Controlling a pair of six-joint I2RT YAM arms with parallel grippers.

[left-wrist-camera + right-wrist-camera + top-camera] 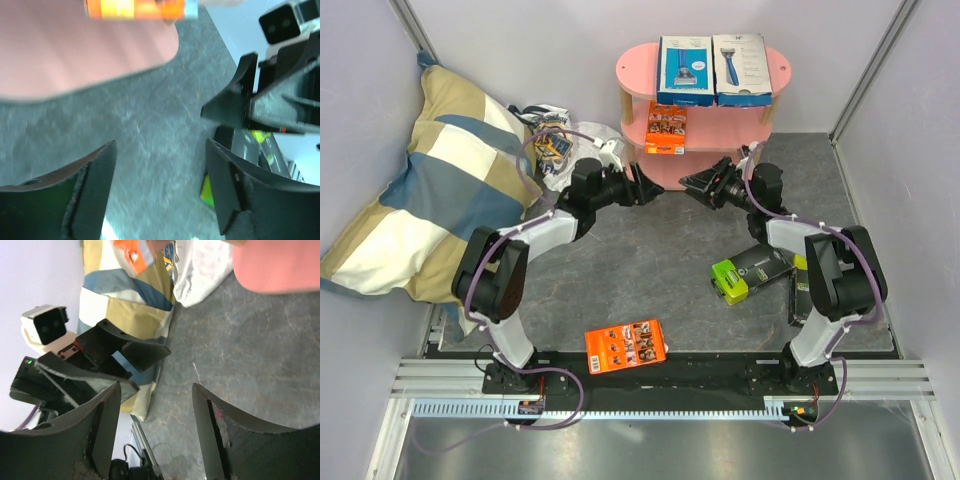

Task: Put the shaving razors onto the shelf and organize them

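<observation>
- Overhead, off to the left: a checked pillow [430, 180] slumped against the wall, with a white plastic bag [555, 140] just beside it, next to the left end of the shelf.
- At the far side of the table [650, 270]: the pink shelf [632, 68], with the blue box [684, 70] and the white box [742, 68] side by side on the top board, and one orange card [666, 128] on the middle board.
- Off the shelf: a second orange card [625, 345] flat near the front edge, between the two arm bases. The lime-green-and-black box [750, 272] on the table in front of the right arm. The black box [799, 298] just beside that arm.
- In the way: only the two tools themselves, nose to nose in front of the lower boards, close but apart.
- Left tool [653, 188]: wide open, nothing between the fingers [95, 185], touching nothing, above bare table just short of the pink board.
- Right tool [688, 183]: open as well, empty, clear of everything.
- Hard to make out: the black box, mostly hidden behind the right arm. The shelf's lowest board, largely screened by both tools from above. The left wrist view blurred, with the orange card cut off at its top edge.
</observation>
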